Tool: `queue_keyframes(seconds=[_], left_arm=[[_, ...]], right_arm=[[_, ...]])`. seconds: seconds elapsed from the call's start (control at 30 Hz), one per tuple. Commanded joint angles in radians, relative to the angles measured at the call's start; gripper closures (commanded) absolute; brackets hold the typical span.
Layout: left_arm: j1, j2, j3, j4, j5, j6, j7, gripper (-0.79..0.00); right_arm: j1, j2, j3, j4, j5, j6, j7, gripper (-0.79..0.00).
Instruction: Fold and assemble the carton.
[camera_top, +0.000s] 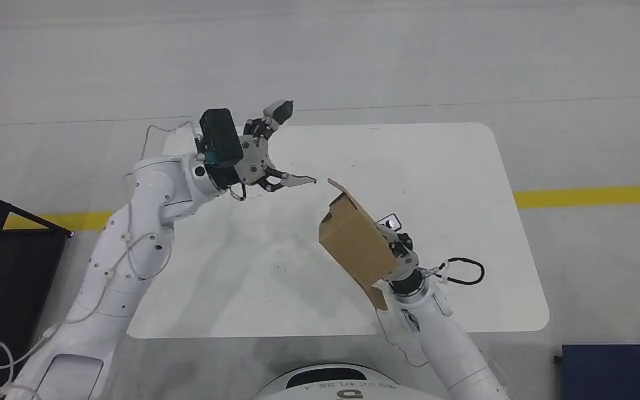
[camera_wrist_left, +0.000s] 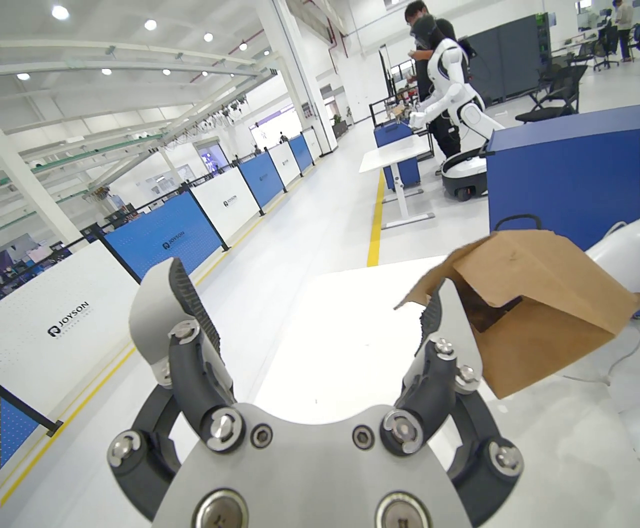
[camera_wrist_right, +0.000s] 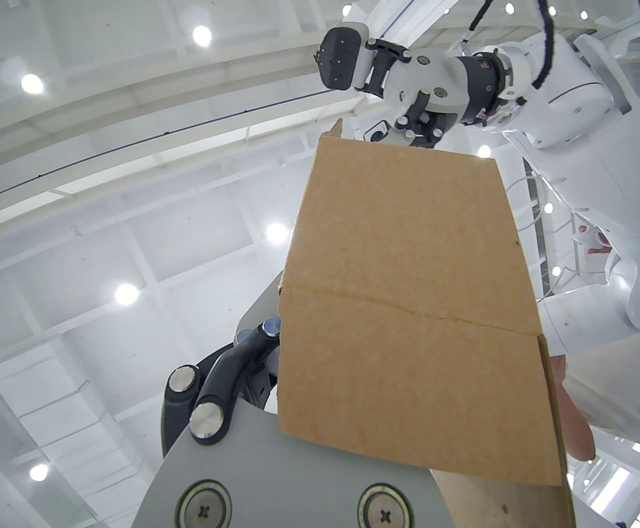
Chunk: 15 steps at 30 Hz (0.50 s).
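Observation:
A brown carton (camera_top: 355, 238) is held tilted above the white table (camera_top: 450, 180), its open end with a raised flap facing my left arm. My right gripper (camera_top: 390, 250) is shut on the carton's lower end. In the right wrist view the carton (camera_wrist_right: 410, 310) covers the fingers, and a crease runs across its panel. My left gripper (camera_top: 295, 145) hangs open and empty a short way from the flap, not touching it. In the left wrist view the left gripper (camera_wrist_left: 312, 305) is spread wide, with the carton (camera_wrist_left: 530, 310) just beyond one fingertip. The left gripper (camera_wrist_right: 380, 65) also appears beyond the carton's far edge.
A black cable loop (camera_top: 465, 270) sticks out from my right wrist. A yellow floor line (camera_top: 580, 196) runs under the table. A blue cabinet (camera_wrist_left: 560, 170) stands beyond the table's edge.

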Motion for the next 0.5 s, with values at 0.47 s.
queue_keyframes(seconds=[0.47], left_arm=[[-0.253,-0.078,0.290,0.208,-0.061,-0.131,-0.117,-0.785]], right_arm=[[-0.015,-0.001,-0.015,-0.016,-0.021,-0.005,-0.014,0.000]])
